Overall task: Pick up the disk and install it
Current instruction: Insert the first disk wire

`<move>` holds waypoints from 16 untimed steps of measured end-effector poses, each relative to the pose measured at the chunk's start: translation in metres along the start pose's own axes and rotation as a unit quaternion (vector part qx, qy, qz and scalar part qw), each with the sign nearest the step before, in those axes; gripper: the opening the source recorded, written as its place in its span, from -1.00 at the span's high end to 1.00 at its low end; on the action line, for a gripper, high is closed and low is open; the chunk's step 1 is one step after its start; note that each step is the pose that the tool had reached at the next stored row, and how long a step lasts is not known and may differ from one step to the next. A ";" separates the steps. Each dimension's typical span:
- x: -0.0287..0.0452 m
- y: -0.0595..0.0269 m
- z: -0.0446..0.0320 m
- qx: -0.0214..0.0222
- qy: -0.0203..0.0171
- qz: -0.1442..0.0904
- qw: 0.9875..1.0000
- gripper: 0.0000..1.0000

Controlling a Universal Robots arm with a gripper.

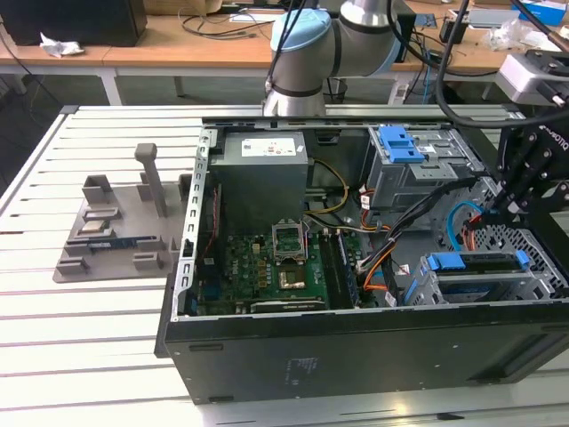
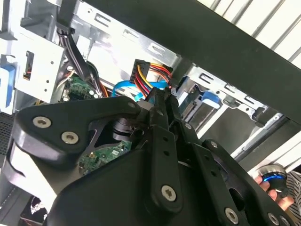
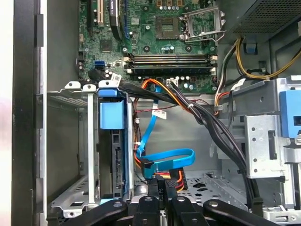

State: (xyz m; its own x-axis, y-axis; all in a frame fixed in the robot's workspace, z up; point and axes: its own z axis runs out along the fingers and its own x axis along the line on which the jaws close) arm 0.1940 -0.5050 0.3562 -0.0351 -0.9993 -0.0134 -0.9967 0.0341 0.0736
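Observation:
The disk [image 1: 480, 283] lies in the lower drive cage at the front corner of the open computer case, on the exterior view's right, with its blue side rails [image 1: 471, 261] on top. In the first wrist view the disk [image 3: 115, 160] stands edge-on between the cage walls under a blue plastic tab [image 3: 112, 113]. My black gripper [image 1: 507, 203] hangs just behind that cage. Its fingers look shut in both wrist views, the gripper [image 3: 162, 187] sitting against a connector with coloured wires [image 3: 175, 179] and a blue flat cable [image 3: 164, 160]. Seen from the other side, the gripper [image 2: 160, 100] sits just under that connector [image 2: 150, 75].
A grey power-supply box [image 1: 262, 169] and the motherboard [image 1: 276, 267] fill the case's left half. An upper cage with a blue latch [image 1: 400, 142] stands to the left of the gripper. Black cable bundles [image 3: 207, 122] cross the bay. A grey parts fixture [image 1: 116, 231] lies on the table left of the case. A person's hand [image 2: 280, 193] is near the case.

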 end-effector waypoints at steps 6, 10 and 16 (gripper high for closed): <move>0.0121 0.0033 0.0003 0.000 0.000 0.000 1.000 0.66; 0.0175 0.0049 0.0008 0.000 0.000 0.000 1.000 0.66; 0.0204 0.0055 0.0059 0.000 0.000 0.000 1.000 0.66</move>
State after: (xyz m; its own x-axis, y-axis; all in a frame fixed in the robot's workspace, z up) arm 0.1873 -0.5251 0.3505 -0.0350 -0.9993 -0.0136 -0.9967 0.0339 0.0739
